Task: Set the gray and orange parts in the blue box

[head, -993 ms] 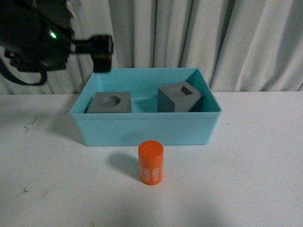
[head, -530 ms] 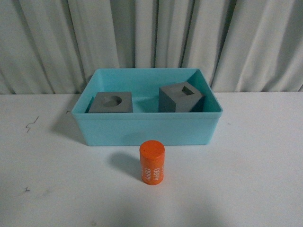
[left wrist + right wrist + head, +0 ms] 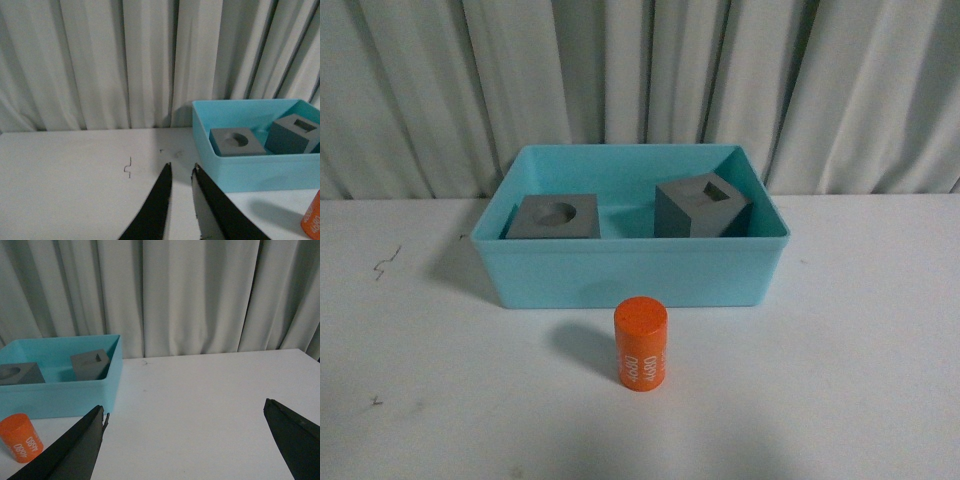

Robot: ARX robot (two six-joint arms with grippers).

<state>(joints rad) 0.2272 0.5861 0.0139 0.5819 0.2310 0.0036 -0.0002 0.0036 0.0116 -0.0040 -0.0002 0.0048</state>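
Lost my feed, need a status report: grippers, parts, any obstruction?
Left gripper nearly closed, empty; right gripper open, empty. Both gray cubes in blue box. Orange cylinder outside, upright. Nothing blocking.

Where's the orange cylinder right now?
In the front view the orange cylinder stands upright on the white table, just outside the blue box, in front of its near wall.

You see a light turquoise box (image 3: 630, 272), two matte gray cubes (image 3: 553, 217) (image 3: 701, 208), an orange cylinder (image 3: 641, 343) with white lettering, a white table (image 3: 860, 350) and pale gray pleated curtains (image 3: 640, 70).
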